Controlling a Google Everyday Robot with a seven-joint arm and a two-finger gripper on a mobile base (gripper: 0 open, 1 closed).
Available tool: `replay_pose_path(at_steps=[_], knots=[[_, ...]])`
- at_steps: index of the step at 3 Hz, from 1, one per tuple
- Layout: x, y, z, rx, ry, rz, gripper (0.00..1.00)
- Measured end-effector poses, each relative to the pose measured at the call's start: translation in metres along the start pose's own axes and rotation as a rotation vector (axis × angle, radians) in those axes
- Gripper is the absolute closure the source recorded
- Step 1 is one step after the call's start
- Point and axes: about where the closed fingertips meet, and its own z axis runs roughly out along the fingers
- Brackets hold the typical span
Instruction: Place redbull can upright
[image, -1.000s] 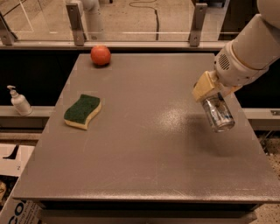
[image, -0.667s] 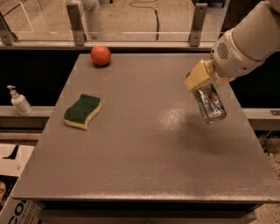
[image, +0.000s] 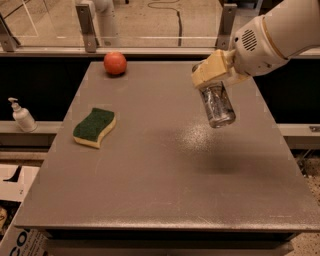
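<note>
The redbull can (image: 217, 105) is a slim silver can, held in the air above the right half of the grey table (image: 160, 190). It hangs tilted, its lower end pointing down and to the right. My gripper (image: 212, 76), with tan fingers, comes in from the upper right and is shut on the can's upper end. The can's shadow falls on the table below and slightly to the left of it.
A green and yellow sponge (image: 95, 127) lies on the left of the table. A red apple (image: 115, 63) sits at the far edge, left of centre. A white pump bottle (image: 22, 115) stands on a ledge off the table's left side. Boxes lie on the floor at lower left.
The arm has carried the can leftward and a little higher, from near the right edge toward the table's middle. The can stays tilted in the gripper.
</note>
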Motion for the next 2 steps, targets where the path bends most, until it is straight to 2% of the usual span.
replay_pose_path(at_steps=[1, 2], knots=[[0.0000, 0.0001, 0.0000, 0.000, 0.000, 0.000, 1.00], [-0.0084, 0.0090, 0.0088, -0.028, -0.050, -0.002, 1.00]])
